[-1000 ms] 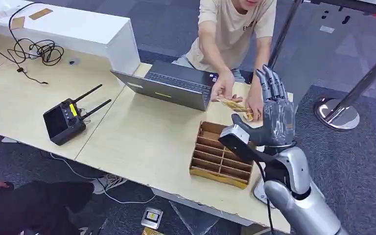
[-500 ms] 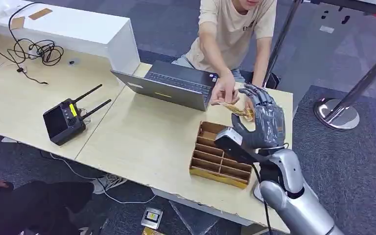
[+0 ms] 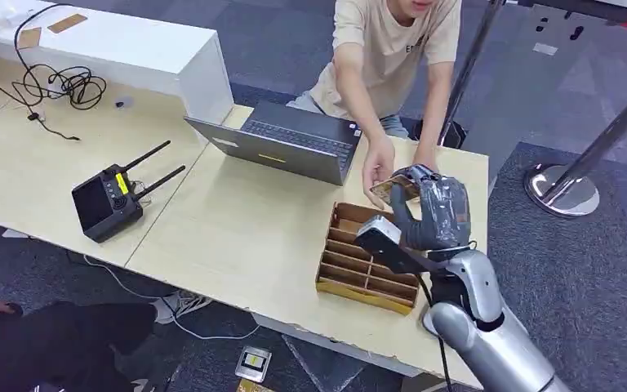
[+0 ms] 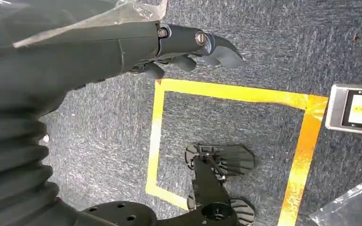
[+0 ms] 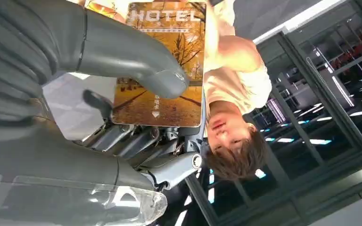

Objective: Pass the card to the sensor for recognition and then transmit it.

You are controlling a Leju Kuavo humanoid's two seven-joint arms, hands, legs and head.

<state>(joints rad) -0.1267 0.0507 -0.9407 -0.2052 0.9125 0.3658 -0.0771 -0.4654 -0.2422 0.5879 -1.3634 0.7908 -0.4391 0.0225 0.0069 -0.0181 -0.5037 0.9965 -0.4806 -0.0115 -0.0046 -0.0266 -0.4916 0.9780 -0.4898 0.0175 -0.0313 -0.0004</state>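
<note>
Above the far end of the wooden divider tray (image 3: 366, 260), right hand (image 3: 429, 209) with fingers curled round the card (image 3: 391, 189), thumb (image 5: 136, 63) pressed on its printed face, HOTEL lettering plain in the right wrist view. Person's hand (image 3: 380, 167) touching the card's far edge, just beyond the tray, near the laptop (image 3: 286, 145). Compared with a second ago: fingers no longer upright and spread but closed, card no longer held only in the person's fingers but lifted into the grip. Left hand (image 4: 188, 47) hanging over carpet, fingers loosely curled, holding nothing.
</note>
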